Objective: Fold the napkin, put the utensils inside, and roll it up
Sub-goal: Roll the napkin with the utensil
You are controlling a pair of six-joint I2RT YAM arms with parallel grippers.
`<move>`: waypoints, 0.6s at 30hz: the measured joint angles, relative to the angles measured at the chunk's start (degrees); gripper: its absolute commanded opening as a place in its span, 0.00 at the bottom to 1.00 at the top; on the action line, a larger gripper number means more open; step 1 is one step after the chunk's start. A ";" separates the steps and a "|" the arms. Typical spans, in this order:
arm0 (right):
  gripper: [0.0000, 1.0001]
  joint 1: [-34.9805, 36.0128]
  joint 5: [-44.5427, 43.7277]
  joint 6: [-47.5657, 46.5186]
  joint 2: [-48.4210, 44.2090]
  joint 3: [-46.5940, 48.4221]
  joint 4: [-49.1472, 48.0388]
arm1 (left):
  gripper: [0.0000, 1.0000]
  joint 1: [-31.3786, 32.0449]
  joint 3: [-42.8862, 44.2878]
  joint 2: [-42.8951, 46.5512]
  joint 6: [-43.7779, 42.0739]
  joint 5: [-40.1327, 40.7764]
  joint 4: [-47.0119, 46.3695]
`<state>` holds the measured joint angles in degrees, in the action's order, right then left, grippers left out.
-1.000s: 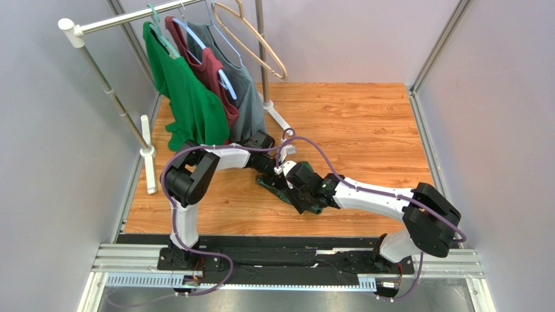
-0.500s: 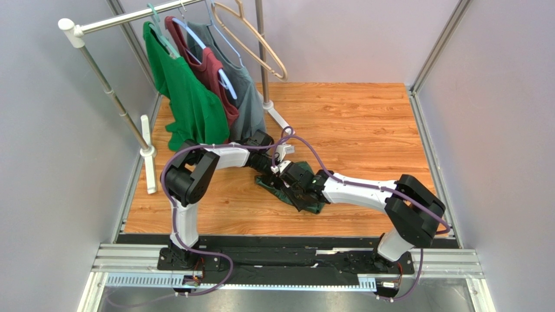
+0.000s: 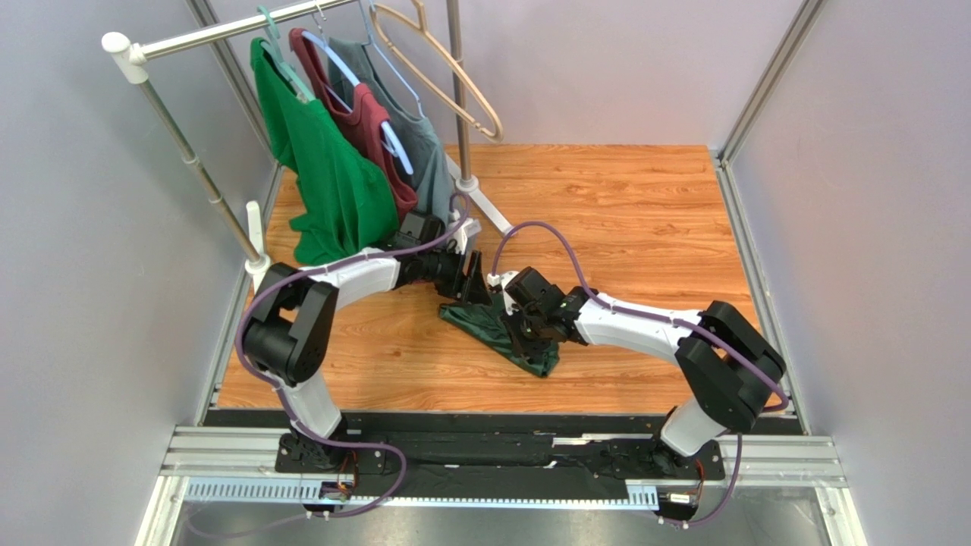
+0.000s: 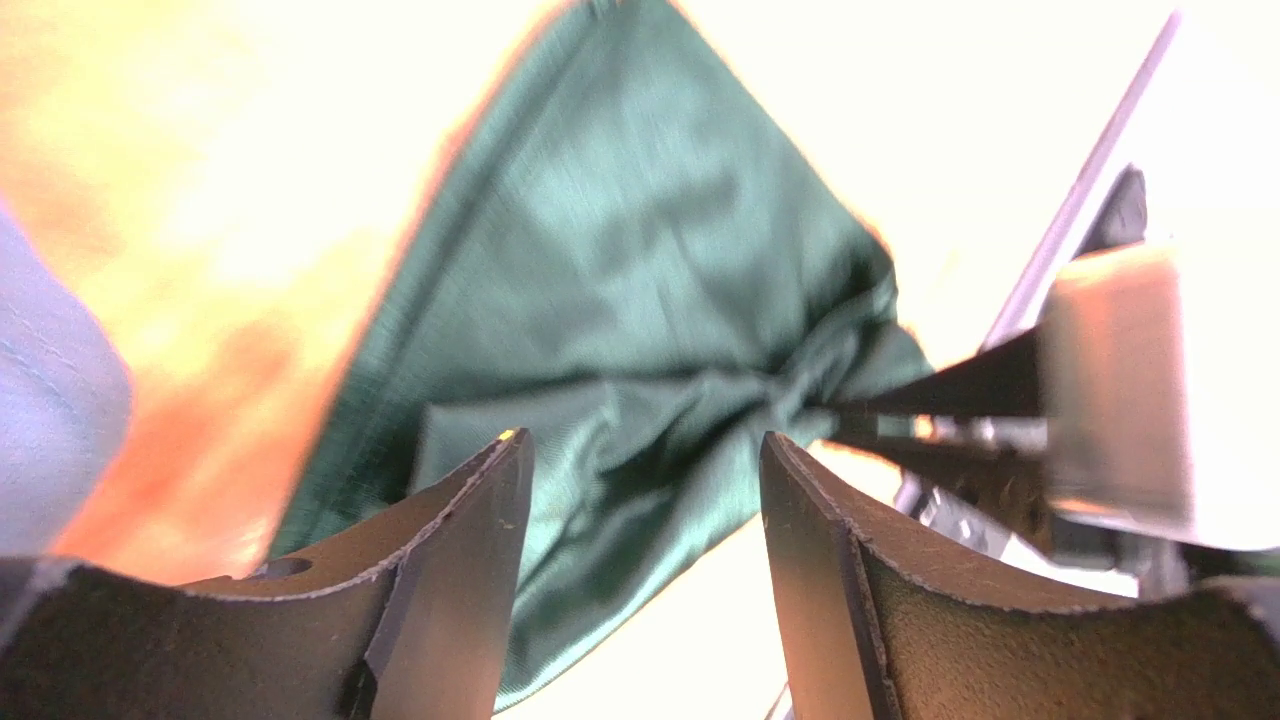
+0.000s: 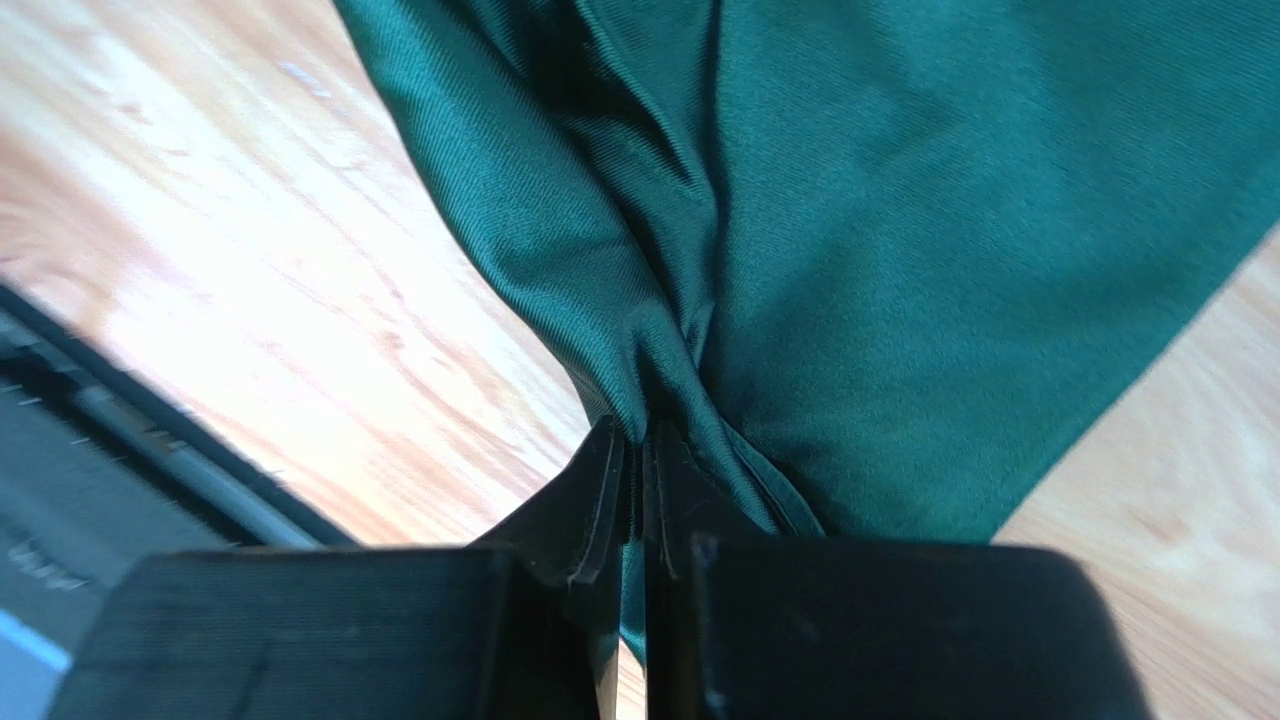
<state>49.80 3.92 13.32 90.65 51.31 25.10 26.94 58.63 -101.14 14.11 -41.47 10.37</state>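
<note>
The napkin (image 3: 499, 332) lies crumpled on the wooden table, a dark green cloth between the two arms. My right gripper (image 3: 520, 323) is shut on it: in the right wrist view a bunched fold of the napkin (image 5: 932, 225) runs into the pinch of the right gripper (image 5: 643, 458). My left gripper (image 3: 471, 282) stands open just beyond the cloth's far edge. In the left wrist view the left gripper (image 4: 646, 465) has nothing between its fingers; the napkin (image 4: 646, 285) spreads out beyond them. The utensils are out of view.
A clothes rack stands at the far left with a bright green shirt (image 3: 325, 171), a maroon shirt (image 3: 370, 125), a grey-green shirt (image 3: 431, 159) and an empty hanger (image 3: 450, 74). Its white foot (image 3: 261, 273) is near the left arm. Grey walls enclose the table.
My left gripper has opened and drawn back toward the rack, its elbow swinging left. My right gripper has shut on a fold of the napkin.
</note>
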 measured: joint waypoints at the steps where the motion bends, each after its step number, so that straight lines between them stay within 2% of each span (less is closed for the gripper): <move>1: 0.01 -0.35 1.68 0.04 0.26 0.00 -0.57 | 0.66 -0.31 -0.11 1.11 0.42 1.18 -0.44; 8: 0.00 -4.02 12.50 0.37 2.08 -0.07 -3.39 | 0.67 -0.85 -4.70 10.69 2.51 7.19 -5.14; 18: 0.00 -12.79 32.24 0.33 6.32 -1.01 -5.44 | 0.67 -0.98 -15.34 19.87 2.49 8.50 -12.94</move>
<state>37.01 36.16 13.65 96.97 50.30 19.66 25.96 43.29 -81.28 16.60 -32.97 -2.57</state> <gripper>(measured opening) 0.061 0.666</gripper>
